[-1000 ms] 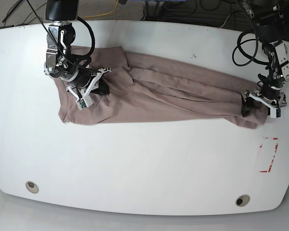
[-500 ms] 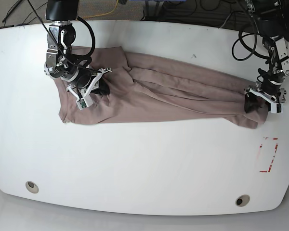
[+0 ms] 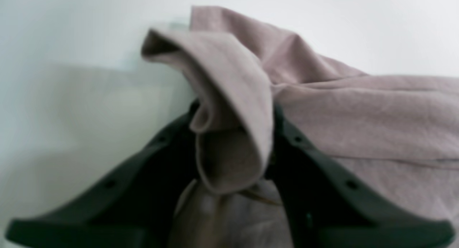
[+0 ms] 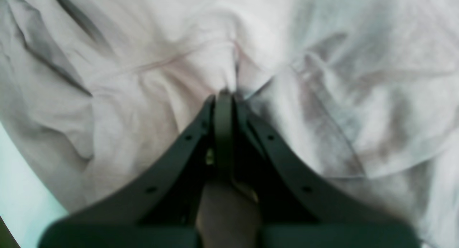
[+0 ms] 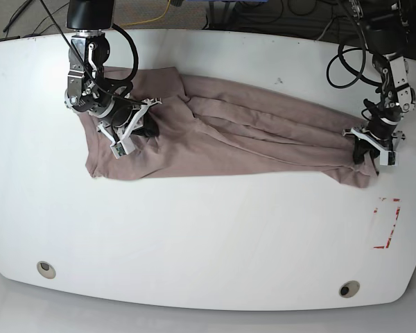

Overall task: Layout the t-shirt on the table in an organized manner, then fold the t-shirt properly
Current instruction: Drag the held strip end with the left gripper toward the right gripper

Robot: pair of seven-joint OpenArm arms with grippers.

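Observation:
The mauve-brown t-shirt (image 5: 249,139) lies stretched in long wrinkles across the white table (image 5: 208,236), from the back left to the right side. My right gripper (image 5: 145,128) rests on its left part. In the right wrist view its jaws (image 4: 224,94) are shut, pinching a crease of the fabric (image 4: 143,79). At the shirt's right end sits my left gripper (image 5: 364,151). The left wrist view shows a raised fold of cloth (image 3: 233,97) squeezed between the two dark fingers (image 3: 315,158) of the left gripper (image 3: 233,133).
A red tape rectangle (image 5: 387,223) marks the table just in front of the shirt's end. Two round grommet holes (image 5: 46,269) (image 5: 348,288) sit near the front edge. Cables (image 5: 347,66) loop beside the arm at the right and beyond the back edge.
My left gripper has closed from wide open onto the shirt's right end and shifted slightly up and left, drawing that end in. The right gripper has stayed put.

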